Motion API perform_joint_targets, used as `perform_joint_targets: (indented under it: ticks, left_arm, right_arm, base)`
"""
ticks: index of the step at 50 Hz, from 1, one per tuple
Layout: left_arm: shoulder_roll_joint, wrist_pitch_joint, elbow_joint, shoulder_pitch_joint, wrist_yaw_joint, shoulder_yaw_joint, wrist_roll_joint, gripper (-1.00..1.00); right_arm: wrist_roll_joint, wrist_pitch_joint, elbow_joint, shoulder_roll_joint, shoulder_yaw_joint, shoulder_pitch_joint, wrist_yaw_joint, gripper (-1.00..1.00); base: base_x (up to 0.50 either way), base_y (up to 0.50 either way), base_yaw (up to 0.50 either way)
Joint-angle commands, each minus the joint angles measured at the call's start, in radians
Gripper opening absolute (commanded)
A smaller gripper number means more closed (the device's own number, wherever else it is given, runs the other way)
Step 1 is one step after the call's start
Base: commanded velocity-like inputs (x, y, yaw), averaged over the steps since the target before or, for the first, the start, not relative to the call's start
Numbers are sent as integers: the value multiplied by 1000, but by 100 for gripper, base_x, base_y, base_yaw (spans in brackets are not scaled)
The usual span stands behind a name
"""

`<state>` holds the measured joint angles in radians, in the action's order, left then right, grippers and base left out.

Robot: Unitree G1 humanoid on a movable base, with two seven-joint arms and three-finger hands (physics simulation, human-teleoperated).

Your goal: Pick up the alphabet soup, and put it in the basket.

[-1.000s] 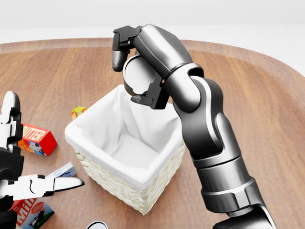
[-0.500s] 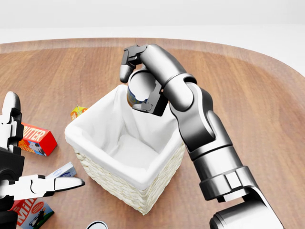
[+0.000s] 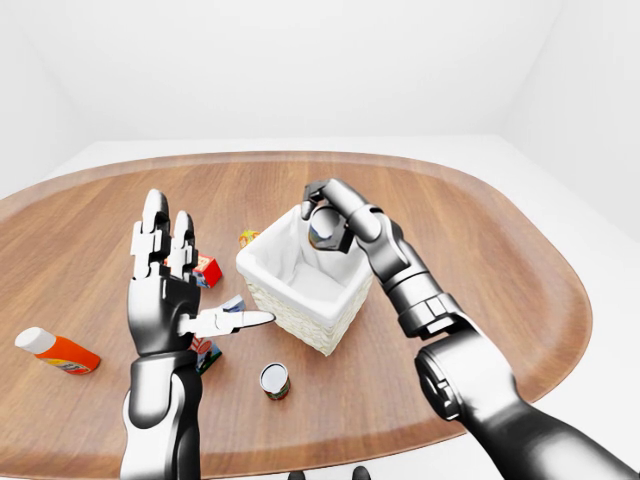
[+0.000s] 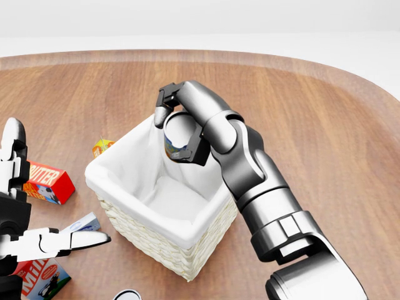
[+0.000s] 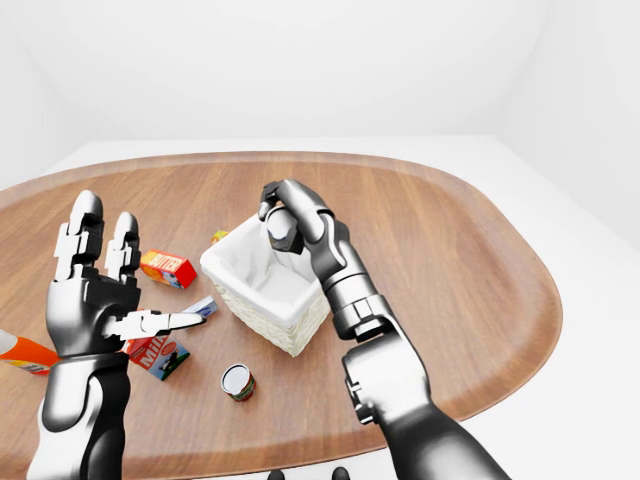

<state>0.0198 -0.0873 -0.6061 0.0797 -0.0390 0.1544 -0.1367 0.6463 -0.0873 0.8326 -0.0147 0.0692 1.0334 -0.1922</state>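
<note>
The right hand (image 4: 178, 128) is wrapped tight around the soup can (image 4: 177, 134) and holds it just over the far rim of the basket (image 4: 164, 240) — so it can drop inside. The left hand (image 3: 165, 285) is spread wide, holding nothing, out of the way.

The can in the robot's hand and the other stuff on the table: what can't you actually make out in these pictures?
- Alphabet soup: label unreadable in the head view; the right hand wraps it.
- Basket: much of its floor is hidden by its near wall.
- Milk carton: cut off by the head view's bottom edge, behind the left hand.
- Second can: too small to read, left-eye view.
- Small yellow item: too small to identify.
</note>
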Motion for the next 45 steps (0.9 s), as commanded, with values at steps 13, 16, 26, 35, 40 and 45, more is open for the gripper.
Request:
perform_joint_targets:
  ticks: [13, 16, 26, 35, 40, 45]
  left_arm:
    - [0, 0, 12, 3, -5, 4, 0, 100]
    - [0, 0, 10, 4, -6, 4, 0, 100]
    - [0, 0, 14, 4, -5, 1, 3, 100]
    - [0, 0, 17, 2, -5, 1, 4, 100]
    - [0, 0, 14, 1, -4, 1, 3, 100]
    - [0, 0, 9, 1, -3, 1, 1, 100]
  right_arm:
    - [0, 0, 100, -27, 10, -1, 26, -100]
    - [4, 0, 101, -30, 11, -3, 22, -100]
    - [15, 0, 90, -35, 13, -13, 7, -100]
    - [23, 0, 97, -39, 16, -18, 3, -100]
    - [27, 0, 93, -41, 16, -19, -2, -100]
    - [31, 0, 90, -43, 18, -18, -6, -100]
  base:
    - [0, 0, 0]
    - [0, 0, 0]
    - [0, 0, 0]
    - [0, 0, 0]
    - [0, 0, 0]
    - [0, 0, 0]
